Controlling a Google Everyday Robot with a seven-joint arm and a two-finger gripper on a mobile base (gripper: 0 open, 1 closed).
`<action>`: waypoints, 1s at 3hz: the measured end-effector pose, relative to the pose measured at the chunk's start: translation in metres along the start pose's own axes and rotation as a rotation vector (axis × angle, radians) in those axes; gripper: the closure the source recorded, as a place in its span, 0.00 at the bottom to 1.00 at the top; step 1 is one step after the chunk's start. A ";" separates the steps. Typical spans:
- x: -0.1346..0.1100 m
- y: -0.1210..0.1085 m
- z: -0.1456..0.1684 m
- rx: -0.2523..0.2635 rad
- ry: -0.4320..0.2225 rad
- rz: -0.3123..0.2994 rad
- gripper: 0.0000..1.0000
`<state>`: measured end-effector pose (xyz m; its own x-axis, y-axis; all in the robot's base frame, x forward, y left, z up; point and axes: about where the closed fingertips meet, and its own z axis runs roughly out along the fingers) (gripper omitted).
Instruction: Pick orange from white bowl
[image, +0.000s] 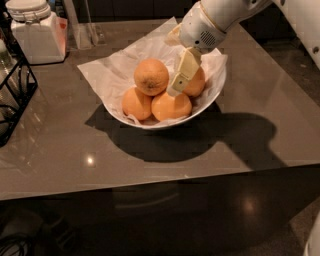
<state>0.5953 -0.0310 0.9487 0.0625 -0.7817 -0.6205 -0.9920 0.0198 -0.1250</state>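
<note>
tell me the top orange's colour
The orange is orange with a dark blotch, camera view; the tool hangs beside it.

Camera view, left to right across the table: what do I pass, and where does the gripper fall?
White lidded jar → blotched orange atop the pile → gripper, above the white bowl just right of that orange → right-hand orange.

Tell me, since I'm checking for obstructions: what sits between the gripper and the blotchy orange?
Nothing: in the camera view the gripper hangs close beside the orange, only a narrow gap between.
</note>
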 end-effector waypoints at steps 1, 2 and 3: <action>0.001 -0.004 0.014 -0.031 -0.051 0.040 0.00; -0.002 -0.009 0.034 -0.069 -0.110 0.080 0.00; -0.008 -0.013 0.046 -0.093 -0.144 0.096 0.00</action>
<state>0.6127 0.0035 0.9196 -0.0248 -0.6813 -0.7316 -0.9996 0.0276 0.0082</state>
